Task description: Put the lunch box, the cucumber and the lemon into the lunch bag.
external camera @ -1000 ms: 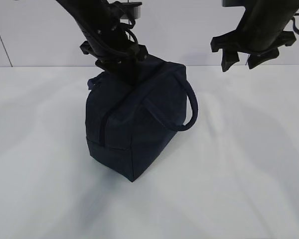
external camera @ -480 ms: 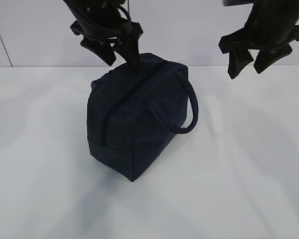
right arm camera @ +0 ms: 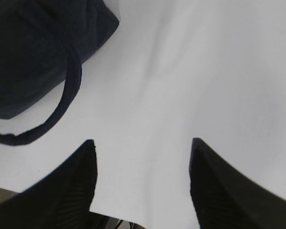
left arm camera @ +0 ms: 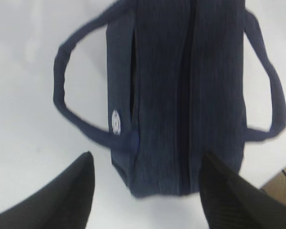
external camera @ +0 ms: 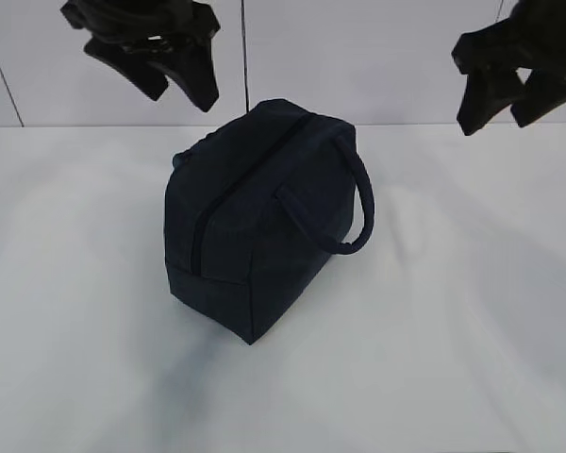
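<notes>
- Fingers of left gripper (external camera: 174,80) spread, empty, above bag (external camera: 255,226); right gripper (external camera: 505,99) fingers also apart, holding nothing.
- Bag mid-desk, zipper looks closed; box, cucumber, lemon not visible.
- Judgement: task looks finished; lift both arms straight up, avoid snagging handles (external camera: 344,203).
- Desk (external camera: 453,359) white cloth, plain pale wall behind.

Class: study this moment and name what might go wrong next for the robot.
1. The lunch bag looks zipped shut, so nothing more could go in without reopening it.
2. Its loop handle droops sideways and could snag the right gripper if it comes down beside the bag.
3. The soft bag might tip if nudged.
</notes>
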{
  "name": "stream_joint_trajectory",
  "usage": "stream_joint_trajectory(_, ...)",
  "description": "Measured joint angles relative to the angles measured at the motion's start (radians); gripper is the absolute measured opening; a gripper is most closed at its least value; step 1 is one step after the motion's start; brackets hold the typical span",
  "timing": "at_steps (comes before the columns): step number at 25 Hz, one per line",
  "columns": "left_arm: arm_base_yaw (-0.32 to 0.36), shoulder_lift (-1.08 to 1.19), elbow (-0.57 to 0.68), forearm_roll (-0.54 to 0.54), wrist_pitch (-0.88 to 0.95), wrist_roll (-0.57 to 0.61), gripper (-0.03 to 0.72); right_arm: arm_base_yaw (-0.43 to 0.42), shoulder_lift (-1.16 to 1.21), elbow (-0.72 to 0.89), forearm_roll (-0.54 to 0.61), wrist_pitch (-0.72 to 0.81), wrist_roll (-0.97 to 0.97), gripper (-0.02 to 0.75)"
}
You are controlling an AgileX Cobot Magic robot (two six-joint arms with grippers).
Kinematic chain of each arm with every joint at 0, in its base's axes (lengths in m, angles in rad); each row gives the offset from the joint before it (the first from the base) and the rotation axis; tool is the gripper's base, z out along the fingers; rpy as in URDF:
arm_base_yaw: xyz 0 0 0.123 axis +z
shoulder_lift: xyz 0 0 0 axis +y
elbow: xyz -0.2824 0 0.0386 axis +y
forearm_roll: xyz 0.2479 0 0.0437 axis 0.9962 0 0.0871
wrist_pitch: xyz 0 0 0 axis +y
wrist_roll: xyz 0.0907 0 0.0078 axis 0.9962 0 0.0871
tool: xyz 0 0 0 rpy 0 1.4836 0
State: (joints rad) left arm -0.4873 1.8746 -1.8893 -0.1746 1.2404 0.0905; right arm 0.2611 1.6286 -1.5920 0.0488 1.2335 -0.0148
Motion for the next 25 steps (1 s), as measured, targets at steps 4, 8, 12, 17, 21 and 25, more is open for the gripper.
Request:
stream_joint_trajectory(4,0.000,-0.142,0.116,0.008,0.004,-0.002,0.473,0.000,-0.153,0.115,-0.007,0.007,-0.004,0.456)
stream_joint_trajectory(8,0.000,-0.284,0.172,0.010,0.006,-0.002,0.462,0.000,-0.298,0.208,-0.010,0.011,-0.008,0.456)
stream_joint_trajectory(12,0.000,-0.403,0.211,0.011,0.012,-0.002,0.459,0.000,-0.436,0.310,-0.010,0.013,-0.008,0.456)
stream_joint_trajectory(17,0.000,-0.506,0.231,0.018,0.019,-0.002,0.459,0.000,-0.646,0.423,0.020,0.018,0.000,0.456)
stream_joint_trajectory(21,0.000,-0.571,0.251,-0.008,0.020,-0.002,0.457,0.000,-0.811,0.508,0.022,0.020,0.028,0.456)
stream_joint_trajectory(25,0.000,-0.658,0.334,-0.048,0.020,-0.002,0.433,0.000,-0.961,0.567,0.024,0.028,0.036,0.456)
